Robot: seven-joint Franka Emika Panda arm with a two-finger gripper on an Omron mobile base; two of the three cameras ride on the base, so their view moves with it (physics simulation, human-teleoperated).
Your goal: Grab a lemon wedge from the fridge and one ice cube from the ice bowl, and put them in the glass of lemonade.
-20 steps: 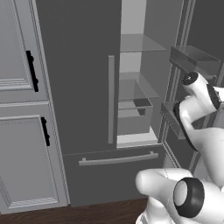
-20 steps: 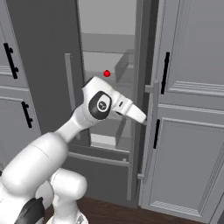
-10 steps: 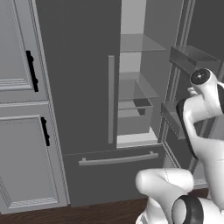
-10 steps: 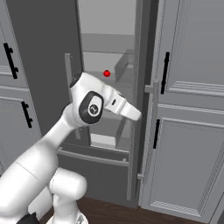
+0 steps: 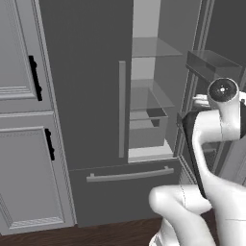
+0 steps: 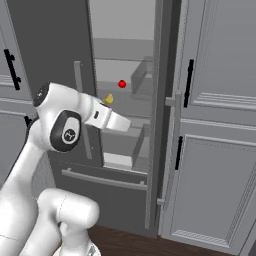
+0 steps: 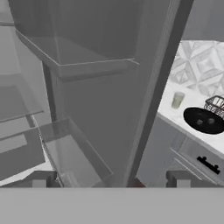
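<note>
Inside the open fridge (image 6: 165, 75), a tiny lemon wedge (image 6: 108, 99) sits beside a red fruit (image 6: 122, 84). Claw (image 7: 111, 178) spread, empty. Likely light, slippery; pinch its flat sides.

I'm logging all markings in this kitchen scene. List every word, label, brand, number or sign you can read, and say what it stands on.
Readable words or numbers: none.
Round emblem on the arm's dark joint cap: a logo mark, too small to read as letters.
Fridge, cabinets, glass of lemonade, ice bowl: no labels show.
</note>
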